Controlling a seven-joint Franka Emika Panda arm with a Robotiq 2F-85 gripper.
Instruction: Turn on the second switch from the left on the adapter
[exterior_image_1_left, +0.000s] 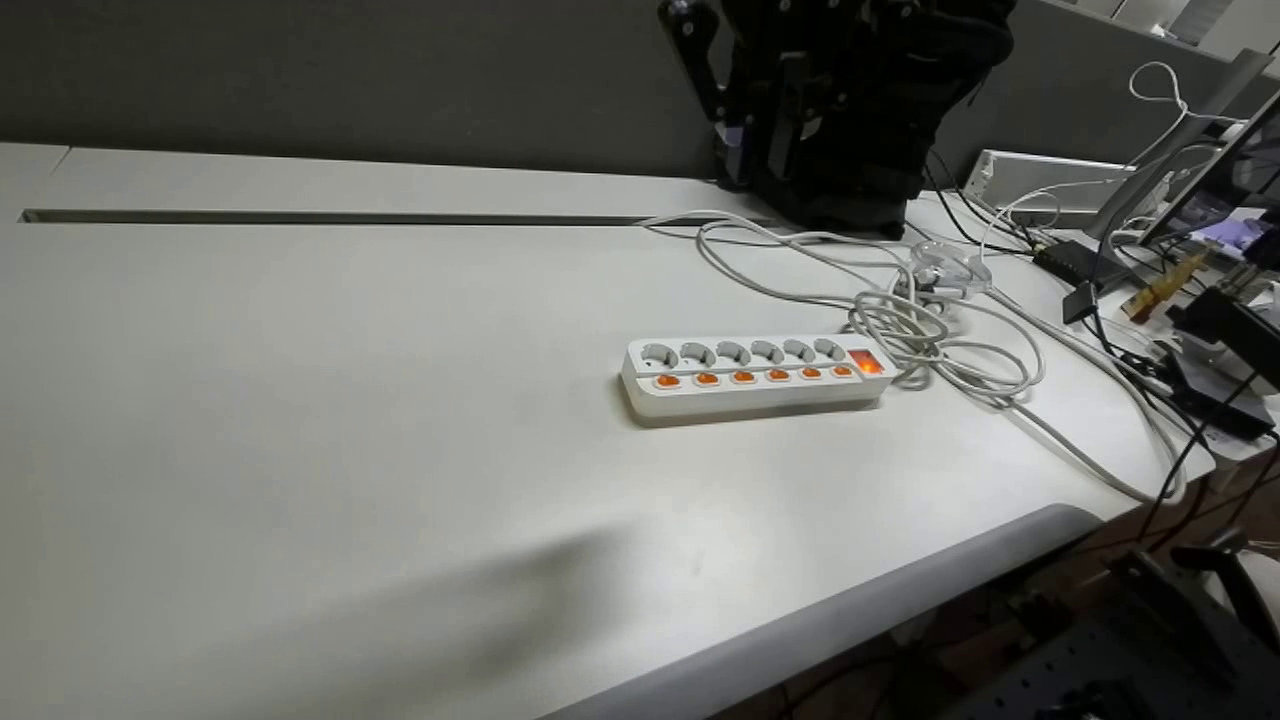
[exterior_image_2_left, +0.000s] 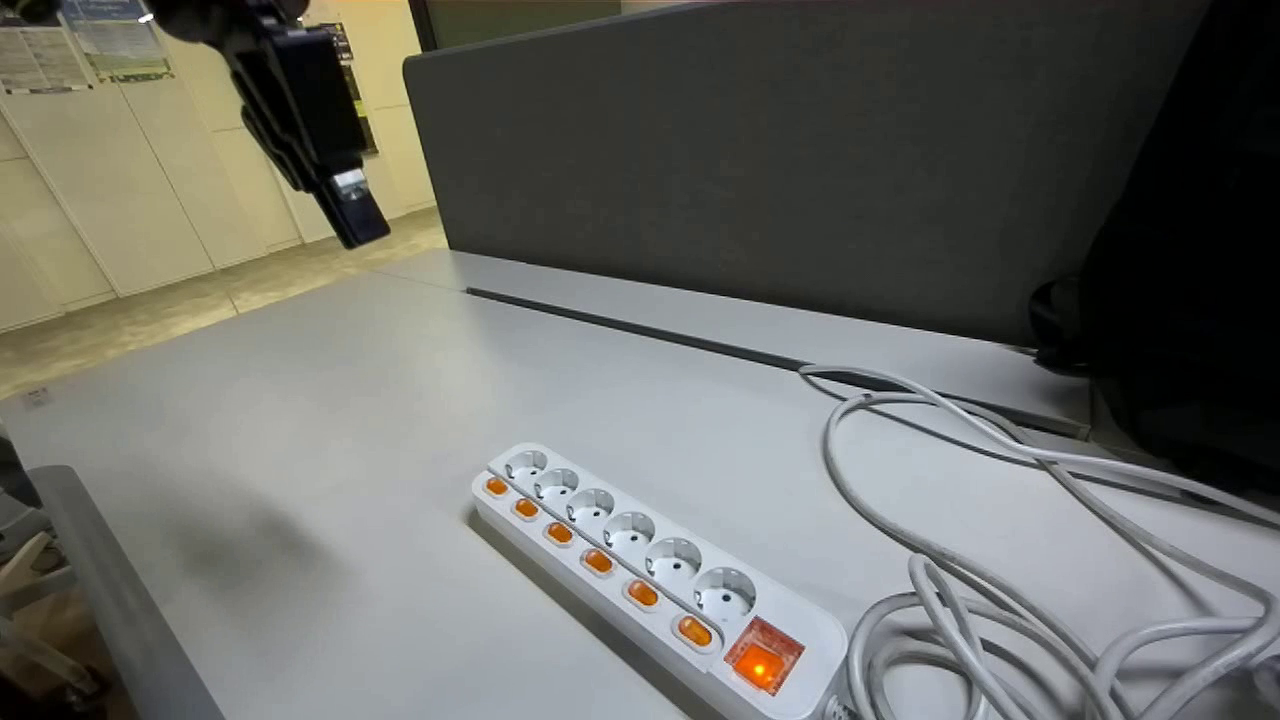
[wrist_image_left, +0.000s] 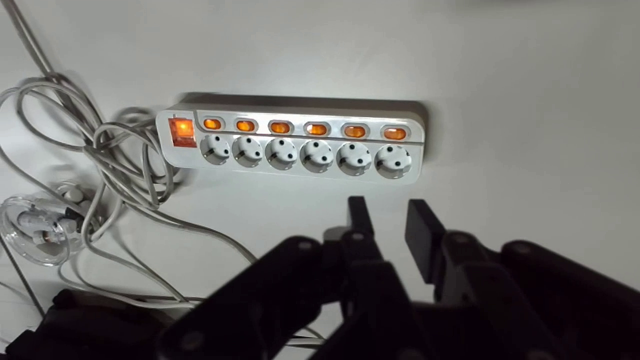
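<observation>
The adapter is a long white power strip lying flat on the table, seen in both exterior views (exterior_image_1_left: 760, 400) (exterior_image_2_left: 600, 600) and the wrist view (wrist_image_left: 295, 172). The second switch is a small orange rocker (exterior_image_1_left: 706, 379) (exterior_image_2_left: 525, 508), second from the end away from the large lit red switch. In the wrist view the strip appears turned round, and this switch (wrist_image_left: 355, 131) is second from the right. Whether it is on or off I cannot tell. My black gripper (wrist_image_left: 385, 202) is open and empty, apart from the strip. It hangs high in both exterior views (exterior_image_1_left: 757, 150) (exterior_image_2_left: 360, 215).
Tangled white cables (exterior_image_1_left: 900, 320) lie beside the lit end of the strip, with a clear plastic container (exterior_image_1_left: 950, 268) among them. A black bag (exterior_image_1_left: 870, 150) stands behind, against a dark partition (exterior_image_1_left: 350, 90). The table's grey front edge (exterior_image_1_left: 850, 620) shows.
</observation>
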